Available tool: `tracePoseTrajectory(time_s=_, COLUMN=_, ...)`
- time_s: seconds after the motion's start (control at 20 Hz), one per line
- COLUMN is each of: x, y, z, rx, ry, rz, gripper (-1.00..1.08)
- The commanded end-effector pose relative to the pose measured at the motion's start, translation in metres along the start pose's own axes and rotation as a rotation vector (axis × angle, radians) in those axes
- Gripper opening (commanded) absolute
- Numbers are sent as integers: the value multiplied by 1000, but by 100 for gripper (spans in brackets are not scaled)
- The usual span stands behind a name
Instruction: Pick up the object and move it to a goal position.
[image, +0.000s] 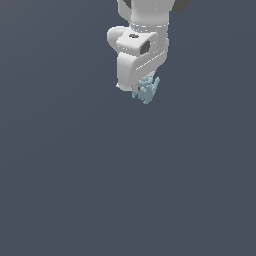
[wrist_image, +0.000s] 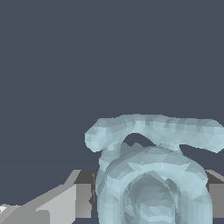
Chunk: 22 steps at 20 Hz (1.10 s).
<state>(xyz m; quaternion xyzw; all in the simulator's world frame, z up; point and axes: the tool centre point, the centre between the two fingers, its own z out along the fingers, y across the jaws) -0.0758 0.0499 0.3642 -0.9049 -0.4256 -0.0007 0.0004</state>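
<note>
Exterior view: my pincer (image: 144, 90) hangs in the upper part of the picture, with the object (image: 146, 89) at its tip; whether it is lifted clear of any surface I cannot tell. Wrist view: the pale blue object (wrist_image: 153, 175) sits between the grey fingers (wrist_image: 83, 194), which appear closed against it. No goal marker shows. I judge a slow, level carry best, with no wrist twisting, since the knobby shape could slip.

Setting: simulated scene, not a real room. Evidence: uniform flat dark grey-blue background (image: 60, 175) with no visible worktop edges or corners, faceted shading on 1 white arm (image: 137, 45).
</note>
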Motion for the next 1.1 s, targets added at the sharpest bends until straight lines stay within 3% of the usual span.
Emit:
tracePoseTrajectory(time_s=0.0, x=3, y=-3, z=-25, rx=1, ry=-1, rz=0, gripper=-100)
tracePoseTrajectory(time_s=0.5, x=13, y=-9, z=-90, rx=0, ry=-1, rz=2, gripper=-100)
tracePoseTrajectory(time_s=1.05, x=17, y=-9, z=-106, rx=0, ry=-2, rz=3, gripper=-100)
